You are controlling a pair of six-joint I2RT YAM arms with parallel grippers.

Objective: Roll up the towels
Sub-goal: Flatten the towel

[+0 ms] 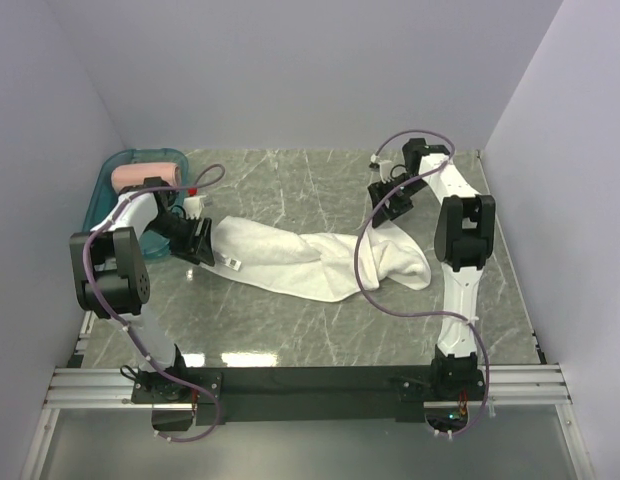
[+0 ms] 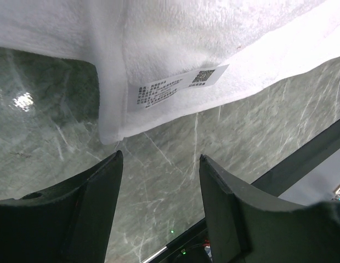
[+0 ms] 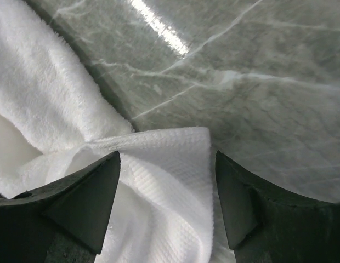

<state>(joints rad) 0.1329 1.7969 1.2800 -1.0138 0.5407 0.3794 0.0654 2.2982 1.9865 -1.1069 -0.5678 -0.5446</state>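
The white towel [image 1: 310,260] lies crumpled across the middle of the marble table, bunched at its right end. Its printed label [image 2: 178,85] shows near a corner in the left wrist view. My left gripper [image 1: 203,243] is open just off that left corner, fingers over bare table, holding nothing. My right gripper [image 1: 390,205] is open above the towel's right end; a folded corner of the white towel [image 3: 175,164] lies between its fingers, ungripped. The salmon-pink towel [image 1: 147,176] sits rolled in the teal tray at the far left.
The teal translucent tray [image 1: 108,180] stands at the back left against the wall. Purple cables loop from both arms over the table. A black rail runs along the table's near edge [image 1: 310,380].
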